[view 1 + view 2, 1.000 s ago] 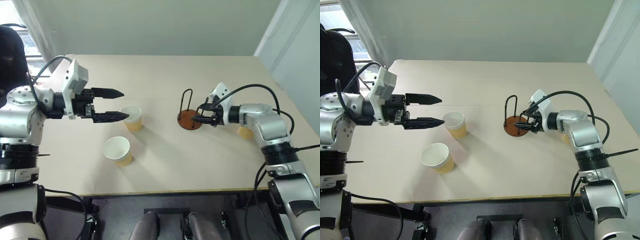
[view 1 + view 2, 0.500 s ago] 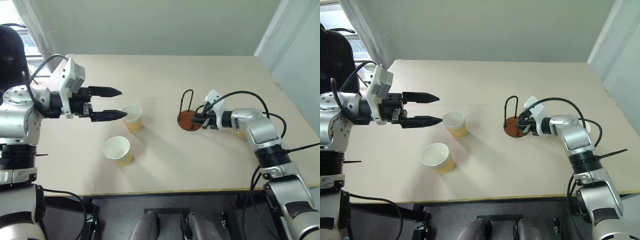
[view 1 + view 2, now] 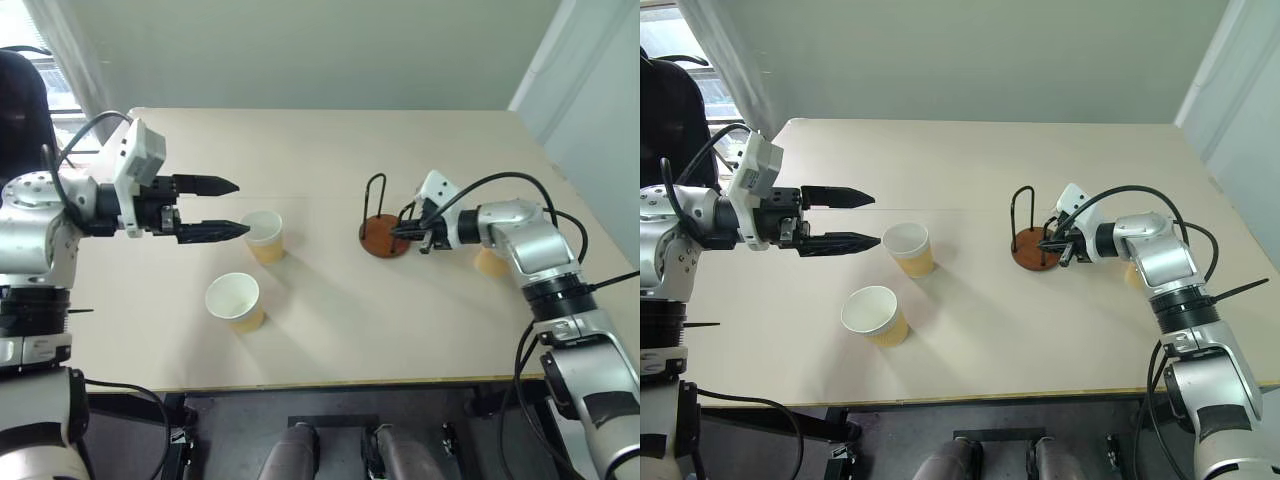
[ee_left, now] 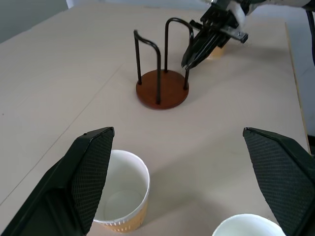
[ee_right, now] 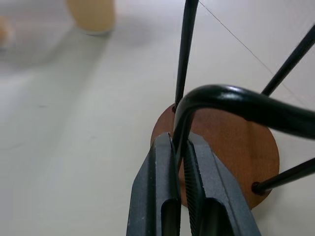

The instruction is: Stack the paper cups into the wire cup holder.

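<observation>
The wire cup holder (image 3: 383,240), a reddish-brown disc with black wire loops, stands right of the table's middle. My right gripper (image 3: 397,232) is shut on one of its wire loops, and the right wrist view shows the fingers (image 5: 165,162) pinching the wire just below its top bend. Two paper cups stand upright left of centre, one (image 3: 265,236) farther back and one (image 3: 236,301) nearer the front. A third paper cup (image 3: 490,264) shows partly behind my right forearm. My left gripper (image 3: 242,207) hovers open just left of the farther cup, holding nothing.
The beige table (image 3: 330,340) has bare room between the cups and the holder and along its front edge. A dark chair (image 3: 20,90) sits off the table's far left corner.
My right gripper has shut on the holder's wire loop and its wrist has rolled a little. The left gripper has stayed open in the same place.
</observation>
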You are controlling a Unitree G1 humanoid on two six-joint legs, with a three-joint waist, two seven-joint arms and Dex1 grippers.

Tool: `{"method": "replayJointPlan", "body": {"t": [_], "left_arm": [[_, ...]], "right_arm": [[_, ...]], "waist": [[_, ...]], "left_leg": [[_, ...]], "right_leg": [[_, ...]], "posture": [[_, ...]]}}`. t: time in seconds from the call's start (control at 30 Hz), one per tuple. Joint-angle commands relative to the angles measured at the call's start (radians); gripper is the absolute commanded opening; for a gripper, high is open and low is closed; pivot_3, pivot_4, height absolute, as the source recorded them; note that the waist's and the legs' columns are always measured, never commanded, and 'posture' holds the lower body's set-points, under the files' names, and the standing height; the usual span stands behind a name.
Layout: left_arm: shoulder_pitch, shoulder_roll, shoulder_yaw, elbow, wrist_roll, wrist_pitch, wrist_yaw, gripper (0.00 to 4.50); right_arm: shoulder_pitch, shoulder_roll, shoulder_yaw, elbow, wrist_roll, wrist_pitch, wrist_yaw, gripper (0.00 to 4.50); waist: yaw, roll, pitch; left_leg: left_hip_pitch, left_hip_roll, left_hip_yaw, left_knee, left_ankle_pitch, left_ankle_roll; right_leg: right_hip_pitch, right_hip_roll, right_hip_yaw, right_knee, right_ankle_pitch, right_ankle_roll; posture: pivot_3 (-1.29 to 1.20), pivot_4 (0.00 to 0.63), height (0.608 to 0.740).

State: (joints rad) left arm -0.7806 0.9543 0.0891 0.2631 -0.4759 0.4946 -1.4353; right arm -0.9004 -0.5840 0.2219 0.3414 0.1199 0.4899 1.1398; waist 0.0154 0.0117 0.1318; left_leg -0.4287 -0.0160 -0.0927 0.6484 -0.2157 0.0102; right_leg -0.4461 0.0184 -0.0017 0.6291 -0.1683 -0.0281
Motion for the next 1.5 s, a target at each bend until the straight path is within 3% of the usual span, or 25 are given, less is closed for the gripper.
{"method": "replayJointPlan", "body": {"t": [0.03,0.33,0.57,1.5], "left_arm": [[-0.046,0.011,0.001,0.006,0.005,-0.016,-0.018,4.50],[-0.072,0.014,-0.013,0.028,0.014,-0.019,-0.037,4.50],[-0.076,0.013,-0.009,0.023,0.016,-0.012,-0.035,4.50],[-0.043,0.022,-0.012,-0.053,-0.014,0.034,-0.073,4.50]], "right_arm": [[-0.035,-0.033,-0.008,-0.054,0.041,-0.034,0.107,0.03],[0.024,-0.066,0.017,-0.170,0.077,0.021,0.244,0.03],[0.089,-0.057,0.047,-0.247,0.084,0.044,0.258,0.03],[-0.021,-0.022,0.119,-0.070,0.001,-0.152,0.339,0.03]], "waist": [[0.000,0.000,0.000],[0.000,0.000,0.000],[-0.002,-0.001,0.000],[-0.004,-0.001,0.000]], "left_leg": [[-0.001,0.000,0.000,0.000,0.000,0.000],[-0.001,0.000,0.000,0.000,0.001,0.000],[-0.001,0.000,0.000,0.001,0.001,0.000],[-0.001,0.000,0.000,0.001,0.004,0.001]], "right_leg": [[0.000,0.000,0.000,0.000,0.000,0.000],[-0.001,0.000,0.000,0.000,0.000,0.000],[-0.001,0.000,0.000,0.000,0.001,0.000],[-0.001,0.000,0.000,0.001,0.003,-0.001]], "posture": [[0.00,0.150,0.740],[0.00,0.150,0.740],[0.00,0.150,0.740],[0.00,0.150,0.740]]}}
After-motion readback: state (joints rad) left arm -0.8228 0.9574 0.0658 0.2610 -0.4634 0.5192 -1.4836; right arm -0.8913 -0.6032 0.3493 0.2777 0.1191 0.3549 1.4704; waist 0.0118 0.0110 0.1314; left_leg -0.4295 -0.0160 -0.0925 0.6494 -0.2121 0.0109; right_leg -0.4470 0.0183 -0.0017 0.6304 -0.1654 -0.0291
